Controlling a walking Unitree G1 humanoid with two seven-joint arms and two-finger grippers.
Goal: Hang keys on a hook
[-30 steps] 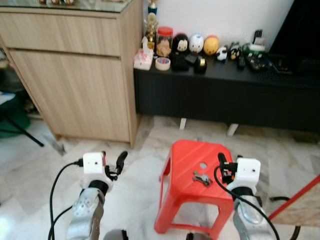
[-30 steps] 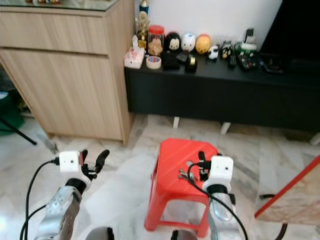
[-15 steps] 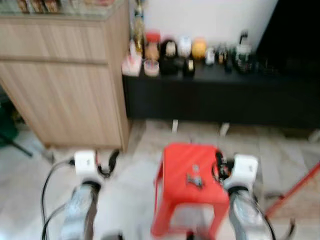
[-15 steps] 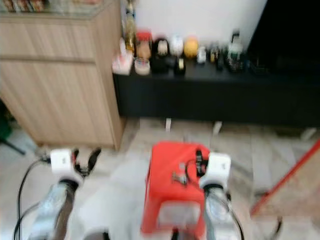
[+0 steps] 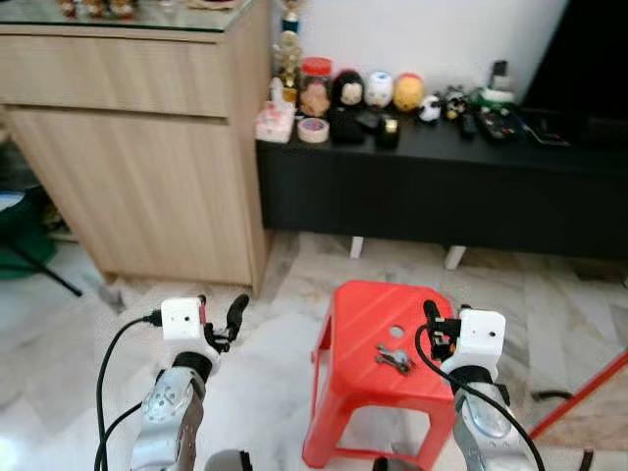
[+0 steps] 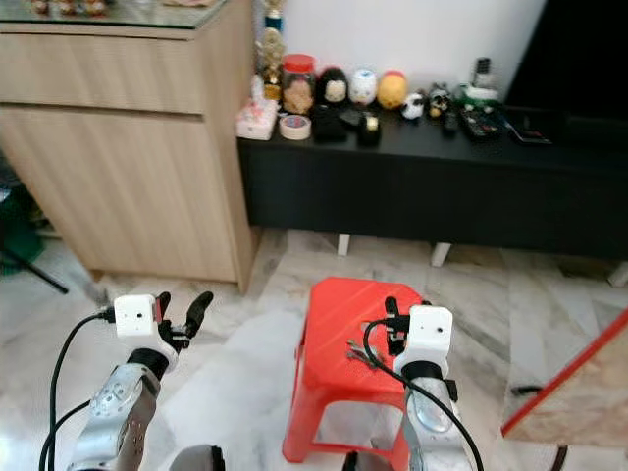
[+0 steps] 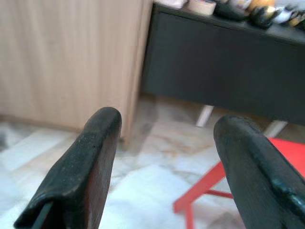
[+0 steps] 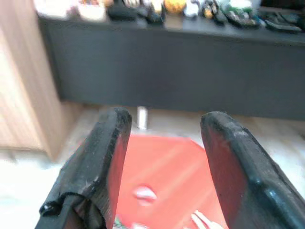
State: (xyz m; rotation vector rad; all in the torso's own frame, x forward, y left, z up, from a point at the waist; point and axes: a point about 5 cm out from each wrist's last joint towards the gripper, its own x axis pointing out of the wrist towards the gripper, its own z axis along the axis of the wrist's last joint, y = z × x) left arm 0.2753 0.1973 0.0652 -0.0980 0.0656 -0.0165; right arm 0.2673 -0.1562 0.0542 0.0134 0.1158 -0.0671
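The floor [image 5: 265, 324] is pale, glossy marble-patterned tile, and on it stands a small red plastic stool [image 5: 383, 368] with a flat, rounded-corner seat and splayed legs. The keys [image 5: 394, 359] — a small metallic bunch — lie on that seat, near its middle and just beside a round hole in the plastic. Behind the stool runs a long, low black cabinet [image 5: 442, 196] on short white feet, its top crowded with small round figurines, a red-lidded jar [image 5: 316, 85] and a roll of tape [image 5: 314, 130]. To its left stands a taller cabinet [image 5: 137, 147] of light wood grain with a glass top, against a white wall. The right gripper [image 5: 432, 329] hovers at the stool's right edge, close to the keys but not touching them, its two black fingers [image 8: 107, 162] spread apart and empty. The left gripper [image 5: 221, 319] is raised over bare floor well to the left of the stool, its fingers [image 7: 86, 167] likewise parted with nothing between them. A red-edged panel [image 5: 589, 392] cuts across the lower right corner.
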